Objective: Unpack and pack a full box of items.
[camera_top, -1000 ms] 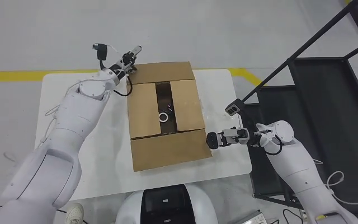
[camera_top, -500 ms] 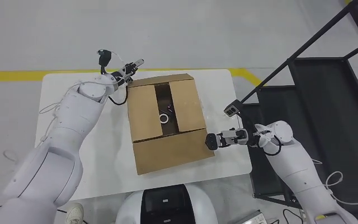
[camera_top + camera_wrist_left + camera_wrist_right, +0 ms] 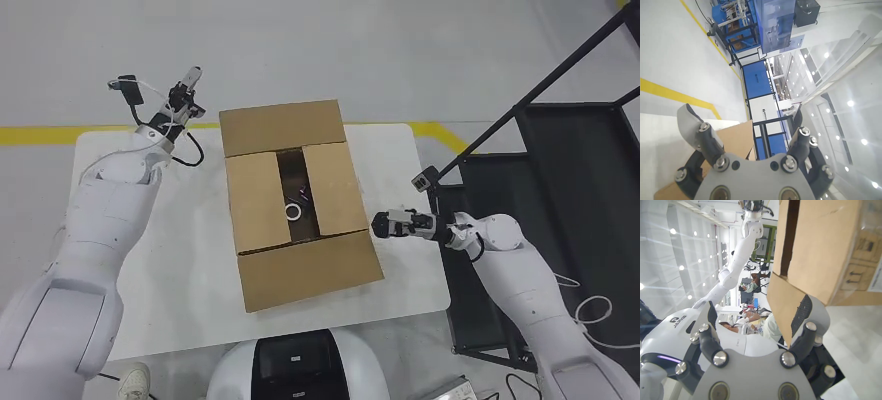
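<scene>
Cardboard box (image 3: 255,200) mid-tabletop (image 3: 150,250), long axis running away from me, centre flaps gapped (white ring (image 3: 292,211) inside). My right end effector (image 3: 379,224) open, just beside its right wall, nearer. Left end effector (image 3: 186,84) open, off the far-left corner.

Left end effector (image 3: 743,111), right end effector (image 3: 759,303): both agape.

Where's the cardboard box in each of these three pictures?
Top view: cardboard box in the table's middle.
Left wrist view: box just beyond the left claw.
Right wrist view: box close before the right claw.
Shared landmark: the white table beneath it.
</scene>
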Robot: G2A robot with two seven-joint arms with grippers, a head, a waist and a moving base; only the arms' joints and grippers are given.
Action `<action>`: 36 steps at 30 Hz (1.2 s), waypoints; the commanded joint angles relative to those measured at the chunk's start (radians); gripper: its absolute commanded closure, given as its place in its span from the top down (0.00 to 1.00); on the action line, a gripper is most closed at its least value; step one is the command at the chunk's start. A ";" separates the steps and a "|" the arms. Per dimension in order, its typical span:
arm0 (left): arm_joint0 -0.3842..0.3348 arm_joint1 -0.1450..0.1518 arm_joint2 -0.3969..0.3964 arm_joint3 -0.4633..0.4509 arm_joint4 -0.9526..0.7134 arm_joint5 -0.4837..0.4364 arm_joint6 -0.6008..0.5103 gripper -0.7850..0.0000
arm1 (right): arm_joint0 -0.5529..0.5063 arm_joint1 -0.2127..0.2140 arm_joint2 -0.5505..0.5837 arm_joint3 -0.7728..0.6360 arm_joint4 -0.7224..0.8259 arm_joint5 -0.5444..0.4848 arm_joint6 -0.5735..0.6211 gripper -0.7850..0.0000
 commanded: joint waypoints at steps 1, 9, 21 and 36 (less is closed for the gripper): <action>0.041 0.028 -0.022 -0.046 0.032 0.015 -0.035 1.00 | 0.036 -0.009 -0.018 0.055 -0.031 -0.058 -0.058 1.00; 0.056 0.038 -0.031 -0.064 0.046 0.015 -0.035 1.00 | 0.172 -0.046 -0.087 0.209 -0.113 -0.136 -0.206 1.00; 0.056 0.038 -0.031 -0.064 0.046 0.015 -0.035 1.00 | 0.203 -0.081 -0.188 0.263 -0.200 -0.124 -0.236 1.00; 0.056 0.038 -0.031 -0.064 0.046 0.015 -0.035 1.00 | 0.100 -0.074 -0.203 0.012 -0.219 -0.060 -0.193 1.00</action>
